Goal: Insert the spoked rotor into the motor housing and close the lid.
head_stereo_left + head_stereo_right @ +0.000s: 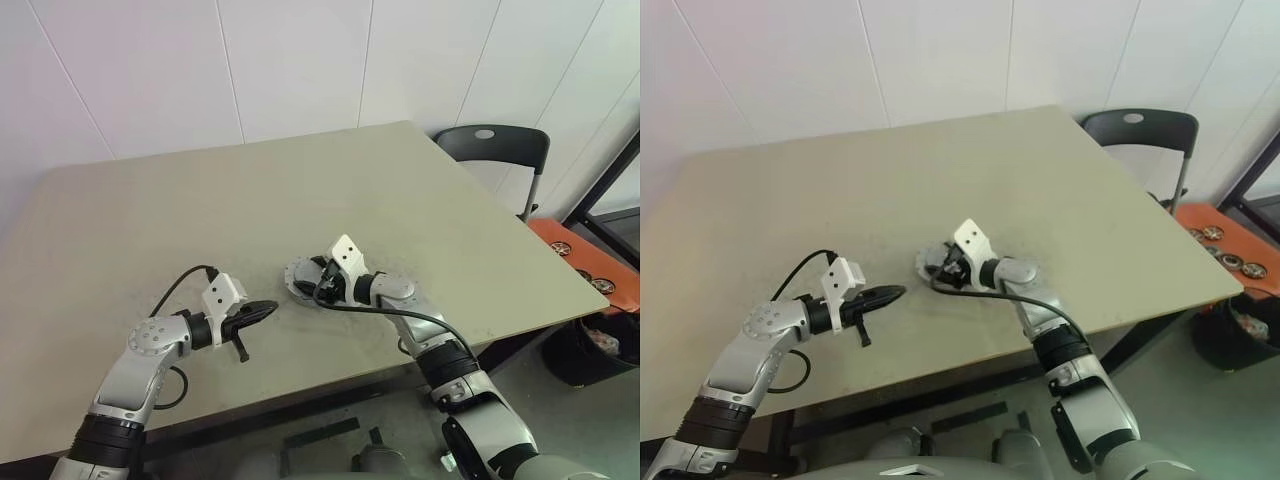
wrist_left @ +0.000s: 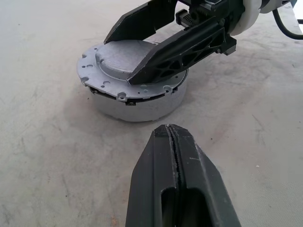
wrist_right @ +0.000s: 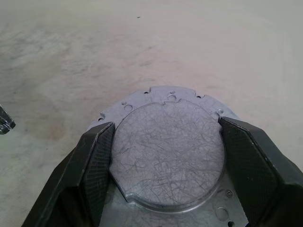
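The lid (image 3: 168,156), a scratched grey disc with a notched flange, lies on top of the pale round motor housing (image 2: 142,108) near the middle of the table. A thin dark gap shows under one side of the flange. My right gripper (image 3: 165,125) reaches over it from the right, its two black fingers (image 2: 161,61) pressed against either side of the lid's raised centre. My left gripper (image 2: 173,130) is shut and empty, and it hovers low over the table just left of the housing, pointing at it. The spoked rotor is hidden.
The tan table (image 1: 300,190) has open surface beyond and to both sides of the housing. A dark chair (image 1: 495,145) stands off the far right corner. An orange tray (image 1: 590,265) with round metal parts sits lower at the right, past the table's edge.
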You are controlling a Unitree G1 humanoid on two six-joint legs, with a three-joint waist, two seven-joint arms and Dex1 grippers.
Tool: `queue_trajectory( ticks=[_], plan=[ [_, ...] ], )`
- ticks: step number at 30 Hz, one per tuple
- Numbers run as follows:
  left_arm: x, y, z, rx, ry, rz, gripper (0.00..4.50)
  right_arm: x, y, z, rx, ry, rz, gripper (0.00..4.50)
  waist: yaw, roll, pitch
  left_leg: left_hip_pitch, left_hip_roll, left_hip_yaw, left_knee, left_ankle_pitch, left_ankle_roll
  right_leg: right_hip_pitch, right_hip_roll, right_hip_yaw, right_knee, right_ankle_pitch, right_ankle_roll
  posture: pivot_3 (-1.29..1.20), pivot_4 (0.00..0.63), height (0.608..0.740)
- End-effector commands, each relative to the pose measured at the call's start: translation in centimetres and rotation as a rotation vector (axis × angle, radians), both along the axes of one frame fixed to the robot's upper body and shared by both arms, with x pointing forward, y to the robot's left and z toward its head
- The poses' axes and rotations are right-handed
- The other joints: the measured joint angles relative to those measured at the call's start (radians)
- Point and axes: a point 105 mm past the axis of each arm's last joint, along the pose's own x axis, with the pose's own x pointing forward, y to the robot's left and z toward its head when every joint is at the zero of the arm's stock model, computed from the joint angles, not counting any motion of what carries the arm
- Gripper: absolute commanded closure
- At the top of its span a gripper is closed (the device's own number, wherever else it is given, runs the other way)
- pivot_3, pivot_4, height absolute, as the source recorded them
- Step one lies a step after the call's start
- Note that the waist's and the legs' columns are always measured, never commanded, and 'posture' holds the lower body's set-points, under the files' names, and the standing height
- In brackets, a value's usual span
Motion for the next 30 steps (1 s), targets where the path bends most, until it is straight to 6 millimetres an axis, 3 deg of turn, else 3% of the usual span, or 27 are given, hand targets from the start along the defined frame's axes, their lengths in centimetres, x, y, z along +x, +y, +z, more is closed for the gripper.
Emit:
queue_trajectory(
  ticks=[1, 5, 10, 15, 30],
  plan=[
    [0.2, -0.1, 0.7, -0.005, -0.032, -0.007, 4.50, 0.0, 0.0, -0.6, -0.062, -0.006, 0.011, 1.37, 0.000, 0.000, 0.000, 0.000, 0.000, 0.000, 0.000, 0.000, 0.000, 0.000, 0.000, 0.000, 0.000, 0.000, 0.000, 0.00, 0.000, 0.740],
    [0.2, -0.1, 0.7, -0.004, -0.031, -0.008, 4.50, -0.5, 0.2, -0.4, -0.032, 0.075, 0.058, 1.37, 0.000, 0.000, 0.000, 0.000, 0.000, 0.000, 0.000, 0.000, 0.000, 0.000, 0.000, 0.000, 0.000, 0.000, 0.000, 0.00, 0.000, 0.740],
    [0.3, -0.3, 0.7, -0.006, -0.032, -0.009, 4.50, 0.5, 0.2, 1.5, 0.071, 0.107, 0.014, 1.37, 0.001, 0.000, 0.000, -0.001, 0.000, 0.000, 0.000, 0.000, 0.000, -0.001, 0.000, 0.000, 0.000, 0.000, 0.000, 0.00, 0.000, 0.740],
    [0.3, -0.4, 0.7, -0.008, -0.033, -0.009, 4.50, 0.8, -0.2, 1.1, -0.016, 0.049, 0.021, 1.37, 0.001, 0.000, 0.000, -0.001, 0.000, 0.000, 0.000, 0.000, 0.000, -0.001, 0.000, 0.000, 0.000, 0.000, 0.000, 0.00, 0.000, 0.740],
    [0.3, -0.6, 0.5, -0.011, -0.030, -0.013, 4.50, 0.8, -0.4, 2.8, -0.066, -0.015, 0.093, 1.37, 0.003, 0.000, 0.000, -0.001, 0.000, 0.000, 0.000, 0.000, 0.000, -0.001, 0.001, 0.000, 0.000, 0.000, 0.000, 0.00, 0.000, 0.740]
  ],
)
